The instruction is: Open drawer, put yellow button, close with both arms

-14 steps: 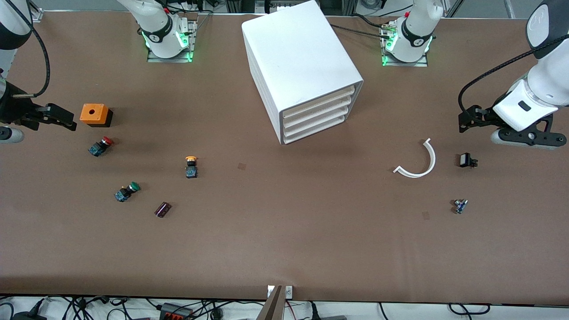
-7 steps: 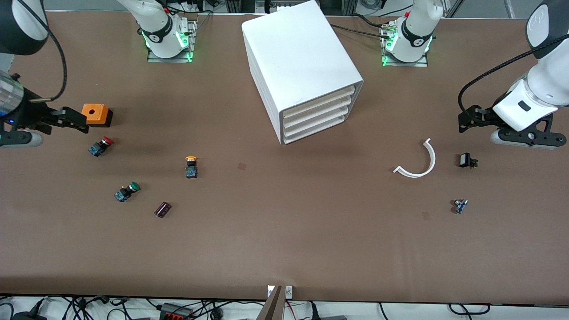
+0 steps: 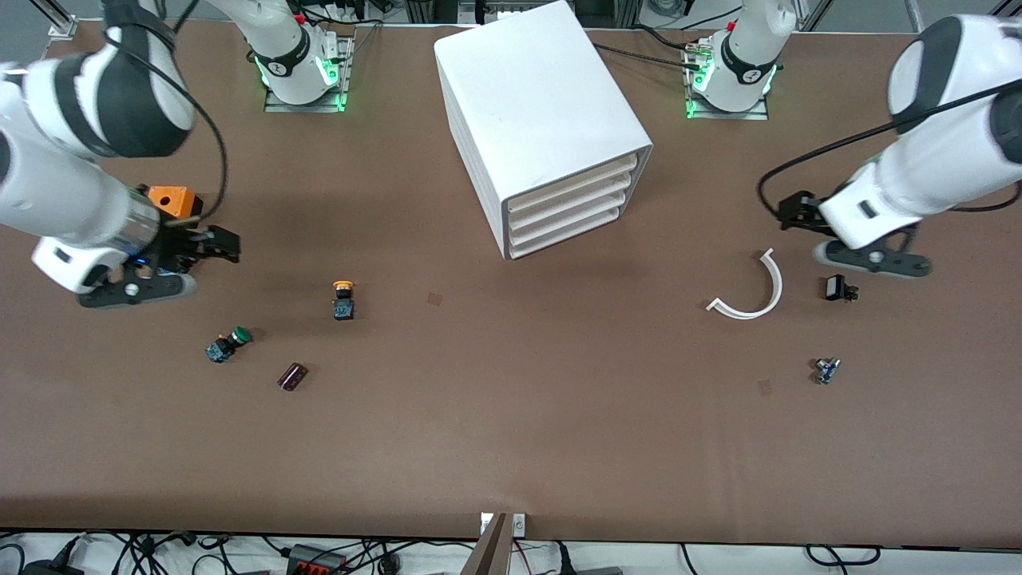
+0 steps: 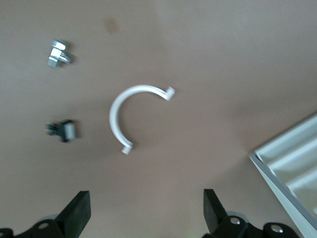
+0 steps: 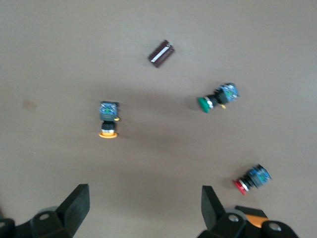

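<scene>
Right wrist view: the right gripper (image 5: pixel 141 206) has its two black fingers (image 5: pixel 79 203) spread wide, nothing between them. It hangs over bare brown table. Ahead of it lie the small yellow button with a yellow-orange mushroom cap on a black-and-blue body (image 5: pixel 108 120), the green-capped push button (image 5: pixel 217 98), the red-capped push button (image 5: pixel 252 178) and a small dark maroon cylinder (image 5: pixel 161 53), all apart from one another. A sliver of the orange square box (image 5: pixel 255 218) shows at the frame edge.

Front view: right gripper (image 3: pixel 217 245) sits over the table at the right arm's end, just beside the orange box (image 3: pixel 171 201). The red button is hidden under the arm. Yellow button (image 3: pixel 343 299) lies on its side on the table, untouched, between the right gripper and the large white box cabinet (image 3: pixel 539 120), and nearer the front camera than both. Green button (image 3: pixel 227 344) and maroon cylinder (image 3: pixel 292 375) lie nearer the front camera again.

Left wrist view: the left gripper (image 4: pixel 146 210) is likewise spread wide and empty, over bare table, with a white plastic half-ring (image 4: pixel 130 116) ahead of it, a small black clip-like part (image 4: pixel 63 131) and a small metal part (image 4: pixel 58 53) near it.

Front view: left gripper (image 3: pixel 790 212) hovers toward the left arm's end, above the half-ring (image 3: pixel 754 291). The shallow white top drawer (image 3: pixel 573 185) sits pushed in, flush with the three below it.
</scene>
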You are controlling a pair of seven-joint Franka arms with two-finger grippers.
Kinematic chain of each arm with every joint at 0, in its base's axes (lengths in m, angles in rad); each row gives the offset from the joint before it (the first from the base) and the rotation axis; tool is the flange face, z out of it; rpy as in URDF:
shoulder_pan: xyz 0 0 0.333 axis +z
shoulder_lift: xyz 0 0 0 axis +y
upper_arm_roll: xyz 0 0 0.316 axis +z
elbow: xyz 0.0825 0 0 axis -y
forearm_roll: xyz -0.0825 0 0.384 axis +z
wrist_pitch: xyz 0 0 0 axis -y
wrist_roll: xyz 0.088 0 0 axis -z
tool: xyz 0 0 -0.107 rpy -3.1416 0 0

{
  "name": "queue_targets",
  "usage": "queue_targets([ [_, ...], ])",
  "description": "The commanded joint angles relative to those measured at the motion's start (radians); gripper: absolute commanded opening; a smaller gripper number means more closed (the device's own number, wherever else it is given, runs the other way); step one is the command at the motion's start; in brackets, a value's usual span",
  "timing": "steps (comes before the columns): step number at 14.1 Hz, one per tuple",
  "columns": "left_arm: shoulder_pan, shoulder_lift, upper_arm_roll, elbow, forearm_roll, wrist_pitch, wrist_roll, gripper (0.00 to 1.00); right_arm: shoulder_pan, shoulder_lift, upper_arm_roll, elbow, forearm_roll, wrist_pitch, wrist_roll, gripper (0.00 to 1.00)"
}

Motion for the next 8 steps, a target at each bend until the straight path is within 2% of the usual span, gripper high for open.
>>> queue_targets([
  [1,-0.002,0.051,-0.005,0.022,-0.163,-0.065,0.022,1.00,0.039,0.055,-0.004,0.000,0.000,0.048,0.001,1.00],
  [6,0.003,0.140,-0.023,-0.010,-0.555,-0.091,0.209,1.00,0.087,0.240,-0.002,0.000,0.007,0.163,0.004,1.00],
  [8,0.000,0.177,-0.026,-0.025,-0.681,-0.087,0.299,1.00,0.104,0.282,-0.002,0.000,0.053,0.185,0.003,1.00],
])
